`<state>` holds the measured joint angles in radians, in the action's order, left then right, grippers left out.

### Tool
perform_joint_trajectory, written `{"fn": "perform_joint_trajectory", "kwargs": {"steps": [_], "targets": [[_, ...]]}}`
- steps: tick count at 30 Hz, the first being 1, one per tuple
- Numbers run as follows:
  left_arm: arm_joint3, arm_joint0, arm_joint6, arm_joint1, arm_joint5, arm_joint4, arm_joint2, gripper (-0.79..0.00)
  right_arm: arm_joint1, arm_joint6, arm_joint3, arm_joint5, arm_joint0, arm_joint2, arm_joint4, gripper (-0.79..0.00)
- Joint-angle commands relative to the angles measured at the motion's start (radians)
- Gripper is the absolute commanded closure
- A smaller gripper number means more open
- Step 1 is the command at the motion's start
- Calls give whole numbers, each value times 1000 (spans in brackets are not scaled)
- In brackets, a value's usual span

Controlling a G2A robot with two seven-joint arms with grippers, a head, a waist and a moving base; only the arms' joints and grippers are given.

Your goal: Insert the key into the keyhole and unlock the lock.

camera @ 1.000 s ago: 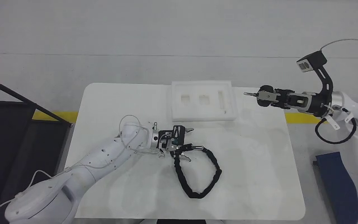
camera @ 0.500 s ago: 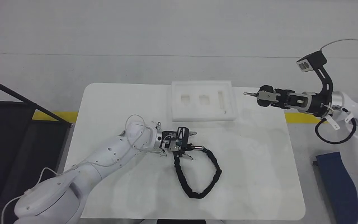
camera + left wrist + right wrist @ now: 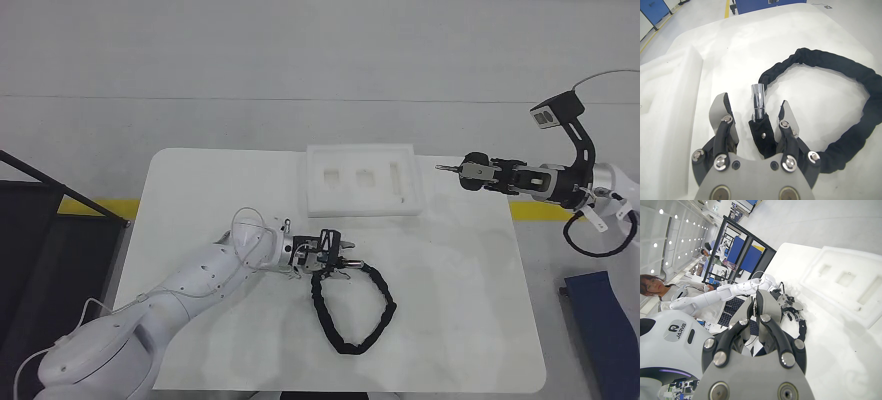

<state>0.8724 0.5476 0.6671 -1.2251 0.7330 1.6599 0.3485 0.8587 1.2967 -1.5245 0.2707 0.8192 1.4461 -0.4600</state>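
Two grippers sat close to the white foam tray. The left gripper, just off the tray's near edge, stood wide, one finger on either side of the lock's chrome cylinder and neither touching it. The lock's black-sleeved chain looped away from the tray across the counter. The right gripper, just beyond the tray's right end, was pinched tight on the key.
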Motion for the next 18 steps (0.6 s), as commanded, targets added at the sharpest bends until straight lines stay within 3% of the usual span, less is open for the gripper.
{"fn": "perform_joint_trajectory", "kwargs": {"steps": [1,18], "targets": [[-4,0,5,-6,0,7,0,-428,0,0,0,0,0,0,0,0],[-39,-2,24,-32,-8,77,5,-314,0,0,0,0,0,0,0,0]]}}
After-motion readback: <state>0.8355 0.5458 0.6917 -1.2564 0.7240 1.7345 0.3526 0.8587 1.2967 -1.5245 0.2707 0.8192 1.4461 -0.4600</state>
